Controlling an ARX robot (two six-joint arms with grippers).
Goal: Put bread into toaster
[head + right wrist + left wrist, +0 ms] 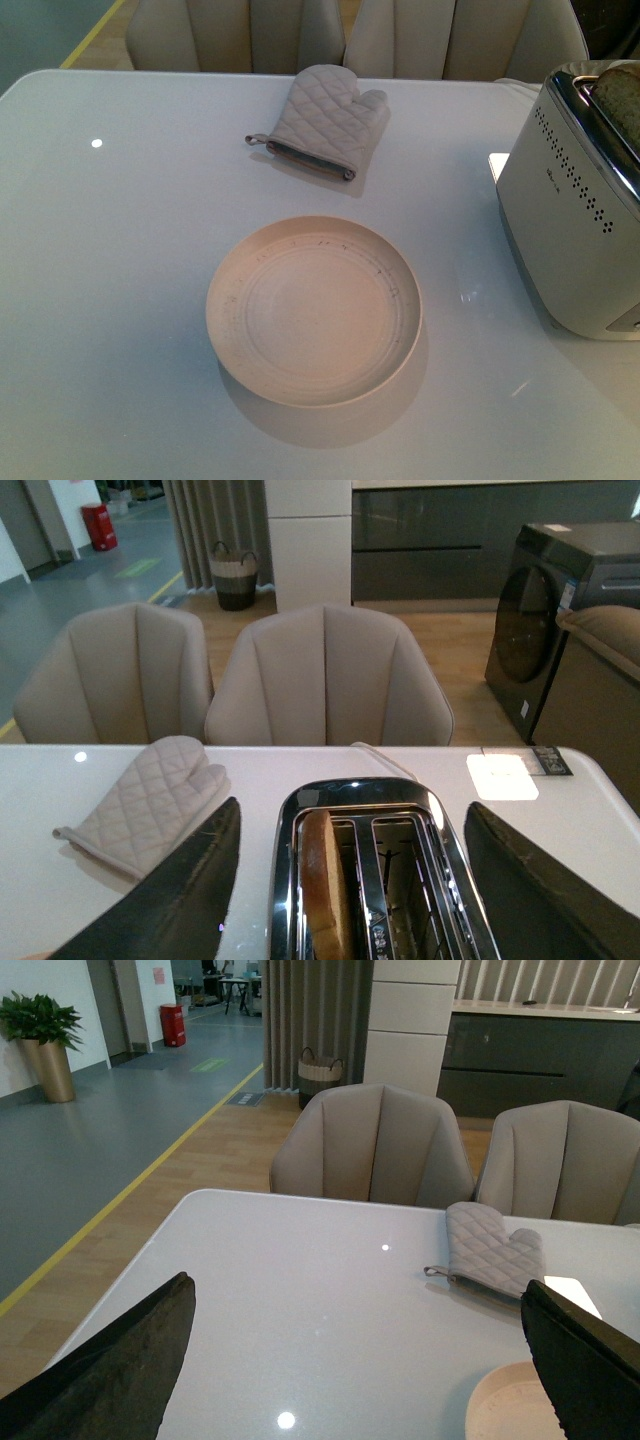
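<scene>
The white toaster (575, 225) with a chrome top stands at the table's right edge. The bread (620, 95) stands upright in one of its slots, its top sticking out. In the right wrist view the bread (325, 890) fills one slot of the toaster (385, 800); the slot beside it holds nothing. My right gripper (355, 880) is open above the toaster, one finger on each side, touching nothing. My left gripper (360, 1360) is open and empty over the table's left part. Neither arm shows in the front view.
A round beige plate (225, 320) with nothing on it sits mid-table; its edge shows in the left wrist view (485, 1405). A quilted grey oven mitt (322, 120) lies behind it. Two beige chairs (325, 675) stand at the far edge.
</scene>
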